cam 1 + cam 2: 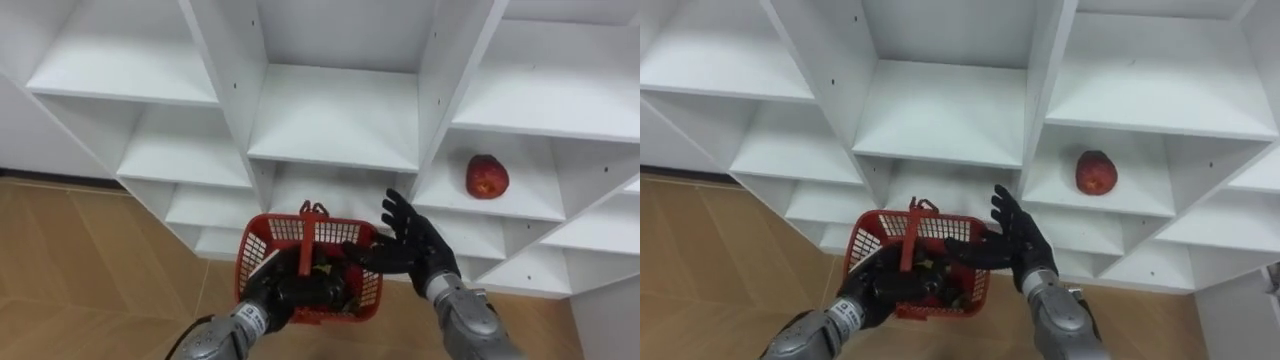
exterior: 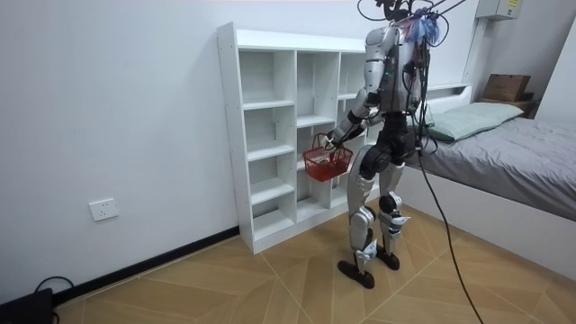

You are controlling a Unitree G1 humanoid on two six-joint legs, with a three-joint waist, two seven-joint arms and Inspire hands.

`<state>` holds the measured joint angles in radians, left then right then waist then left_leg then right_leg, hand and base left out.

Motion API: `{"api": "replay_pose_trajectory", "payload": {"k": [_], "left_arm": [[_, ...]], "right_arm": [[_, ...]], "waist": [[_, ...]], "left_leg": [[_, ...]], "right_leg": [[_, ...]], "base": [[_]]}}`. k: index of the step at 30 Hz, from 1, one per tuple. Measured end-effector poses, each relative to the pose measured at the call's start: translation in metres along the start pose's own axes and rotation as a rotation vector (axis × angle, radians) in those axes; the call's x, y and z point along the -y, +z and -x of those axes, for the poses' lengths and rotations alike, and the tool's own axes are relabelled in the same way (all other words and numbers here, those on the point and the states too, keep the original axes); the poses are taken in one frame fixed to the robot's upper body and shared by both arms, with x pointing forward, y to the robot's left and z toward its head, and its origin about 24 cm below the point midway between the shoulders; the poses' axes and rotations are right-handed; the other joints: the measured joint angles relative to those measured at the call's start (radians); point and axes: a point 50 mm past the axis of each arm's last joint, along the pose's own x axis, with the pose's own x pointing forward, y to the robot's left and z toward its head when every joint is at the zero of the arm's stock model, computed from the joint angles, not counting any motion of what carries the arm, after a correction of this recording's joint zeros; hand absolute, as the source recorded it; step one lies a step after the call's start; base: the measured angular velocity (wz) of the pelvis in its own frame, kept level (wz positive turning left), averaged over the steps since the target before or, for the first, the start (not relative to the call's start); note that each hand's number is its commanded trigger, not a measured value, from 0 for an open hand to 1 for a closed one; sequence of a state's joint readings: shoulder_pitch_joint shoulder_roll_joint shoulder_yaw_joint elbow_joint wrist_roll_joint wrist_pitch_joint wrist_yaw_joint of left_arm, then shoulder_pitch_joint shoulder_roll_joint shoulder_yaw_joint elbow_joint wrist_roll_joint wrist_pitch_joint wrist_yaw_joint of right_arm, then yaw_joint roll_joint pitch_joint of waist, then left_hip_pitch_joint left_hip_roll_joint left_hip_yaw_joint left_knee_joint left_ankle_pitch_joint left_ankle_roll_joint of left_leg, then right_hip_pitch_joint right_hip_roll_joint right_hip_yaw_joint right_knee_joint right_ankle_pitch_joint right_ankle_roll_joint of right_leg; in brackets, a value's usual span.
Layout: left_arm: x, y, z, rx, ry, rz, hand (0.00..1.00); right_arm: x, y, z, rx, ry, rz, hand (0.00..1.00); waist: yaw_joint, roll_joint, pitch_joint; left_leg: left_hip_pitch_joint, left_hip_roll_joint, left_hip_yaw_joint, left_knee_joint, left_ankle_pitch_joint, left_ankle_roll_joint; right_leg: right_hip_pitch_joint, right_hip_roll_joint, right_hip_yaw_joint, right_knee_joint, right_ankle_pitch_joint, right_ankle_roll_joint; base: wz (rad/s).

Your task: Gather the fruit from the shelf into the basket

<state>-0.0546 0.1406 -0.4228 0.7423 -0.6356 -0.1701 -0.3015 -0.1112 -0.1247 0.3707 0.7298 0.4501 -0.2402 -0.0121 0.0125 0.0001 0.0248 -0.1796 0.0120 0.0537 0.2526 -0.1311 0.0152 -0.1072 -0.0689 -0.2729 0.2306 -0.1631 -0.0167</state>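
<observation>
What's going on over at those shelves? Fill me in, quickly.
The robot stands at the white shelf unit, carrying a red basket in its left robot hand, fingers curled on it. Its right robot hand is open, fingers spread, beside the basket's right rim. One red fruit sits on a shelf in the right-hand column, above and right of that hand. What lies in the basket is hard to make out.

Left hand (image 1: 283, 290) curled gripping, right hand (image 1: 413, 248) open, spread.
</observation>
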Motion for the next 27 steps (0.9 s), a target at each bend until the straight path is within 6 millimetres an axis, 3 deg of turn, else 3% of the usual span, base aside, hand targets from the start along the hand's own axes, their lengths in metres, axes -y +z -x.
{"api": "replay_pose_trajectory", "payload": {"k": [2,4,12,27], "left_arm": [[-0.003,-0.002,0.003,0.0,0.022,0.009,1.0],[-0.004,0.0,0.004,0.014,0.032,0.016,1.0],[-0.015,-0.009,0.019,0.016,0.081,0.041,1.0],[-0.025,-0.013,0.028,0.009,0.151,0.021,1.0]], "right_arm": [[0.001,-0.003,0.003,-0.007,0.0,0.019,0.0],[0.006,-0.006,0.006,-0.015,-0.004,0.037,0.0],[0.014,-0.01,0.018,-0.016,-0.002,0.122,0.0],[0.025,-0.013,0.043,0.035,-0.106,0.171,0.0]], "waist": [[-0.007,0.007,-0.0094],[-0.009,0.012,-0.0126],[-0.034,0.011,-0.0128],[-0.034,0.002,-0.0125]], "left_leg": [[0.001,0.0,-0.001,0.0,0.0,0.0],[0.004,-0.001,0.0,-0.004,0.0,0.0],[0.076,-0.006,0.029,-0.042,0.0,0.0],[0.111,-0.002,0.066,-0.065,-0.001,-0.001]], "right_leg": [[0.006,0.001,-0.001,-0.009,0.002,0.001],[0.009,0.001,0.001,-0.007,0.004,0.002],[0.053,0.003,0.038,-0.012,0.0,0.007],[0.056,0.018,0.085,-0.011,-0.001,0.007]], "base": [[0.0],[0.0],[-0.1],[-0.08]]}}
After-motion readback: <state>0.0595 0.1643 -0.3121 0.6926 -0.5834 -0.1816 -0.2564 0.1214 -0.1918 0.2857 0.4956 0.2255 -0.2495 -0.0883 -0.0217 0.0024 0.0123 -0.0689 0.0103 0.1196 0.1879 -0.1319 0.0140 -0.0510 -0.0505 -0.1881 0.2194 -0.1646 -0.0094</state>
